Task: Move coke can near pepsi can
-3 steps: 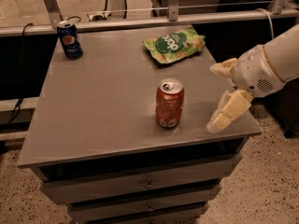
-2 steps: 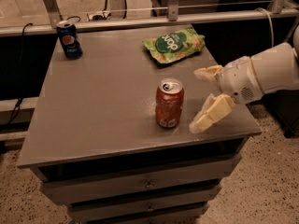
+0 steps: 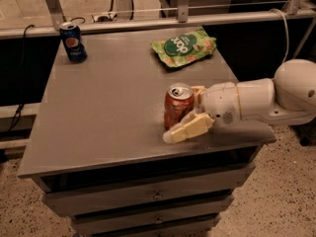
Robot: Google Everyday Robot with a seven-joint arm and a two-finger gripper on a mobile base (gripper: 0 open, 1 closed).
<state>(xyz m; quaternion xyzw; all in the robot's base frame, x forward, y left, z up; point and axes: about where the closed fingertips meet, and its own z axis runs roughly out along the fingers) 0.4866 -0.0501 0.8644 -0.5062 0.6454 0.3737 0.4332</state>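
On the grey cabinet top [image 3: 108, 112], a red-orange, silver-topped coke can [image 3: 176, 113] stands within the open end effector [image 3: 183, 112].

Nothing legible; gripper [image 3: 184, 113] around coke can [image 3: 177, 106]

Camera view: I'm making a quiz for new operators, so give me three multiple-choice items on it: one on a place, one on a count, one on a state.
1. Where is the pincer? A at the blue can; B at the red can; C folded away out of sight.
2. How many cans stand on the table? A one; B two; C three.
3. How is the red can? A upright; B lying on its side; C crushed flat.
Key: B, its open fingers flank the red can at the table's front right. B, the red can and the blue can at the far left. A, its silver top faces up.
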